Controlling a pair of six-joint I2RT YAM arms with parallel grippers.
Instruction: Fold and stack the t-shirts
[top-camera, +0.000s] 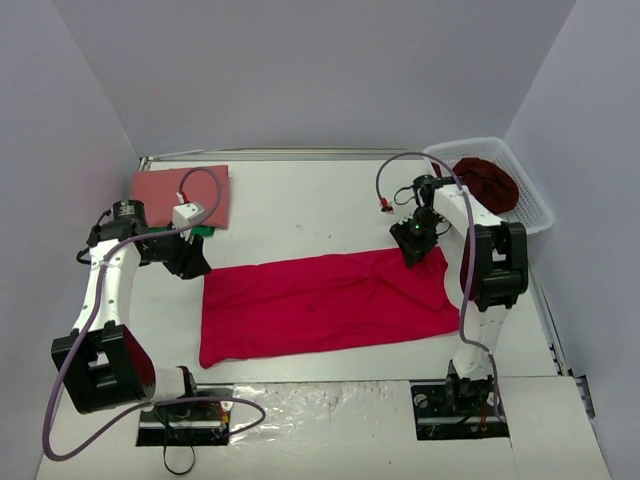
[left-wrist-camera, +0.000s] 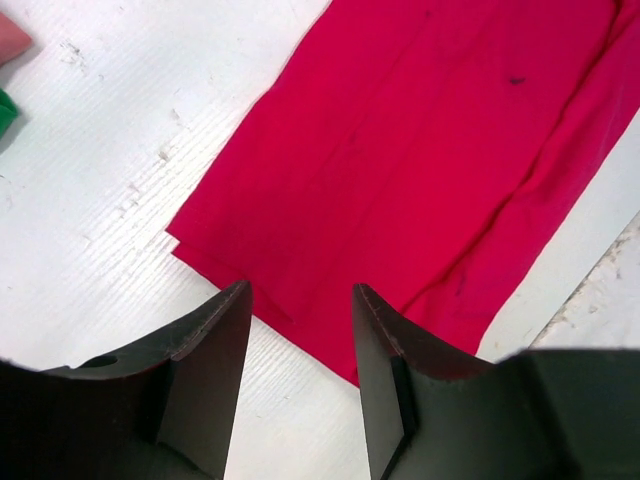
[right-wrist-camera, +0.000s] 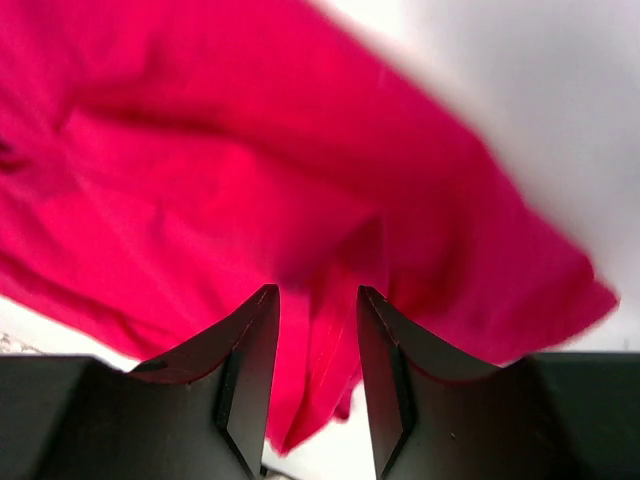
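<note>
Crimson t-shirt (top-camera: 320, 305) lies flat as a long band on the table (top-camera: 300, 200). Left gripper (left-wrist-camera: 300, 290) is just beside its far left corner, fingers partly open, holding nothing. Right gripper (right-wrist-camera: 318, 290) is over its far right corner, fingers partly open; blurred cloth shows in the gap, no grip seen. Salmon t-shirt (top-camera: 180, 195) lies flat beyond its far left corner. Maroon t-shirt (top-camera: 485, 180) sits bunched in a white basket (top-camera: 535, 215) beyond its right end.

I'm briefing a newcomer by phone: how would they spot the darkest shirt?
At the table's far right corner sits a white lattice basket. The maroon t-shirt lies bunched inside it. The crimson t-shirt and salmon t-shirt are lighter, flat on the table.
</note>
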